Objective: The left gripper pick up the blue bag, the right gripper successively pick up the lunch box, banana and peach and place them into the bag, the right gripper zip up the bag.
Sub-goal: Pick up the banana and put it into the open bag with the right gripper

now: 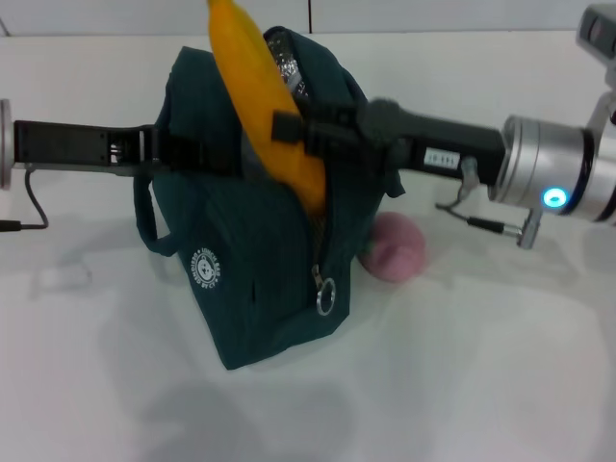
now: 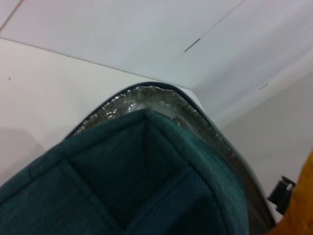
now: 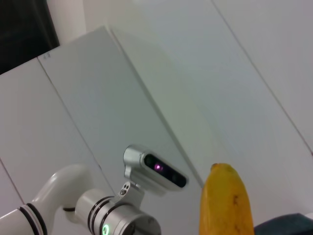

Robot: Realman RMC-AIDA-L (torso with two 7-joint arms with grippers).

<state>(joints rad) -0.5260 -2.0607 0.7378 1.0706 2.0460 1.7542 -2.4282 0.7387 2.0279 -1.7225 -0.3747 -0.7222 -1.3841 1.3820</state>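
The left pincer (image 1: 197, 154) comes in from the robot's left side and pinches the upper edge of the blue bag (image 1: 250, 279). This grip keeps the bag upright on the white counter (image 1: 462, 366) and holds its mouth open, so that things can be dropped in from above. The silver lining shows at the open top, just behind the banana, and the left wrist view looks straight along that foil rim.

The right pincer (image 1: 289, 130) reaches across from the other side and pinches the banana (image 1: 265, 91) near its middle. The banana is held steeply, almost upright. Its lower end is already below the pincer, between the zipper edges of the bag, and its upper end rises high above the pincer. I think this steep pose is chosen because the fruit is long and the opening is narrow, so it must enter end first.

The peach (image 1: 395, 248) lies on the counter below the right forearm, just beside the bag's base, and waits for its turn. The lunch box is not visible; I judge it may be inside the bag, but I cannot confirm it.

The zipper pull ring (image 1: 325, 294) hangs below the right pincer on the front of the bag, with the zipper open.
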